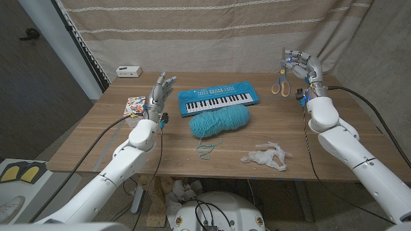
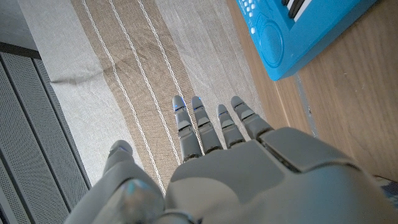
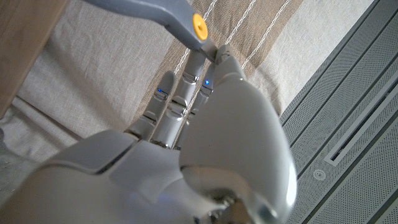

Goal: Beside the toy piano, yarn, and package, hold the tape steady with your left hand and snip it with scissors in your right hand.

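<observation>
Right robot hand (image 1: pixel 297 64), seemingly pinching raised scissors (image 1: pixel 280 83).

Count, head view: 1 blue toy piano (image 1: pixel 218 100), 1 teal yarn ball (image 1: pixel 219 120), 1 scissors (image 1: pixel 280 83), 1 crumpled clear plastic wrap (image 1: pixel 267 156), 1 colourful package (image 1: pixel 135 106), 1 small white box (image 1: pixel 128 71), 2 robot hands: left hand (image 1: pixel 160 90), right hand (image 1: pixel 297 64).

On the counter (image 1: pixel 96 138) the toy piano (image 1: pixel 218 101) sits at upper centre of the frame, with the yarn (image 1: pixel 219 120) just below it and touching its near edge. Lower right of the yarn lies a crumpled package (image 1: pixel 268 156). My left hand (image 1: pixel 160 90) stands left of the piano; a colourful box lies left of that hand. My right hand (image 1: pixel 297 64) is at upper right, the scissors (image 1: pixel 280 83) hanging just left of it.
</observation>
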Tool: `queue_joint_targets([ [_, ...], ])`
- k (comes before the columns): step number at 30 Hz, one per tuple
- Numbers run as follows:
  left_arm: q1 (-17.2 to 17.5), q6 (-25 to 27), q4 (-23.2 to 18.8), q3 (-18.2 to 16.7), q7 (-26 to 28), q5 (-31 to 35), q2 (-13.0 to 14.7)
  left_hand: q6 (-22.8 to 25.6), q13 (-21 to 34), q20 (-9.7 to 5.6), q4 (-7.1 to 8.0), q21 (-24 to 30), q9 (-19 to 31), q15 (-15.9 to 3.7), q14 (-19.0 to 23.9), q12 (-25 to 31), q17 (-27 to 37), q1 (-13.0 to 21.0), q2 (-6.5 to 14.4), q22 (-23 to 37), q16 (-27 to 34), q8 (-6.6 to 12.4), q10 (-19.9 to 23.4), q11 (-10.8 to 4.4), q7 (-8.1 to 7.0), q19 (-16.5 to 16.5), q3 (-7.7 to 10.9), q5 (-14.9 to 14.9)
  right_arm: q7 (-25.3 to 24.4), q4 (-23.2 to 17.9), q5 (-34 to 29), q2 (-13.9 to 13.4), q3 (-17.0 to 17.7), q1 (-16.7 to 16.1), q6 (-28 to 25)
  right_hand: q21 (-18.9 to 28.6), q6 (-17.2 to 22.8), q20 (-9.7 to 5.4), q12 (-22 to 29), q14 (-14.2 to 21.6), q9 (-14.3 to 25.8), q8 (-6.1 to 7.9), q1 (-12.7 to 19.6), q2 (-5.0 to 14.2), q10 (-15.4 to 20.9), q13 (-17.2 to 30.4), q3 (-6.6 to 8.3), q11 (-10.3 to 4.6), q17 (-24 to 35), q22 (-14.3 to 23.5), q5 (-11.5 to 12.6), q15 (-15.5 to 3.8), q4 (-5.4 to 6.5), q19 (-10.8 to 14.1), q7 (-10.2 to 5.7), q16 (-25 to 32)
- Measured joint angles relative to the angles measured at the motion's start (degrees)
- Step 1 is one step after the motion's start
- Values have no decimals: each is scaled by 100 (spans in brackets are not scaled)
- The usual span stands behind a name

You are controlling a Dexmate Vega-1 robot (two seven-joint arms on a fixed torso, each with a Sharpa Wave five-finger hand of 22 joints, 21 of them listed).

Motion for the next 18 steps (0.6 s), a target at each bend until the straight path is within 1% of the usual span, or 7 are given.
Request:
queue_joint_targets([
  [2, -25, 4, 8, 19, 7, 26, -14, 0, 0, 0, 2, 0, 0, 0, 0, 0, 0, 0, 0, 0, 0, 0, 25, 25, 0, 0, -2, 0, -51, -11, -41, 24, -33, 27, -49, 0, 0, 0, -5, 0, -9, -38, 0, 0, 0, -3, -2, 0, -21, 0, 0, 0, -2, 0, 0, 0],
  [6, -54, 15, 11, 47, 13, 75, -18, 0, 0, 0, 2, 0, 0, 0, 0, 0, 0, -30, 30, 0, 0, 0, 56, -7, 0, 0, -2, 0, -126, -20, -111, 61, -71, 61, -81, 0, 0, 3, -9, 0, -13, -39, 0, 0, 0, -5, -2, 0, -43, 0, 0, 0, -2, -3, 0, 0],
  [8, -75, 27, 12, 70, 13, 110, -18, 0, 0, 0, 2, 0, 0, 0, 0, 0, 0, -30, 30, 0, 0, 0, 56, -7, 0, 0, -2, 0, -173, -23, -162, 90, -101, 86, -93, 39, 0, 32, -9, -1, -16, -39, 0, 0, 0, -7, -2, 0, -49, 0, 0, 0, -2, -32, 0, -17],
  [13, -109, 69, 12, 110, 2, 177, 4, 0, 0, 0, 25, 0, -1, 0, 0, 22, 0, -31, 28, -1, 0, 0, 55, -7, 0, 0, -25, 0, -248, -32, -232, 148, -149, 127, -136, 49, 0, 11, -10, -1, -17, -41, 0, 0, 0, -10, -3, 0, -75, 0, 0, 1, -3, -52, 0, -38],
  [15, -109, 117, 12, 110, -25, 204, 4, 0, 0, 0, 25, 0, -1, 0, 0, 17, 0, -60, 0, -1, 0, 0, 20, 26, 0, 0, -25, 0, -248, -40, -232, 172, -166, 143, -136, 49, 0, 11, -10, -1, -17, -42, 0, 0, 0, -11, -4, 0, -76, 1, -1, 1, -3, -52, -1, -38],
  [17, -156, 205, -56, 155, -69, 269, 118, -12, 0, -21, 25, 0, -1, 0, 0, -1, 0, -61, 1, -5, 0, 0, -9, 55, 11, -21, -25, 0, -314, -48, -275, 204, -191, 165, -184, 49, -1, -10, -10, -2, -17, -43, 0, 0, 0, -10, -11, 0, -100, 1, -1, 1, -9, -73, -1, -50],
  [18, -156, 233, -56, 155, -80, 298, 118, -17, 0, -21, 25, 0, -1, 0, 0, -1, 0, -82, 22, -10, 0, 0, -9, 54, 16, -22, -25, 0, -314, -51, -275, 219, -199, 173, -184, 55, -1, -10, -10, -2, -17, -43, 0, 0, 0, -10, -11, 0, -100, 1, -1, 1, -9, -72, -1, -80],
])
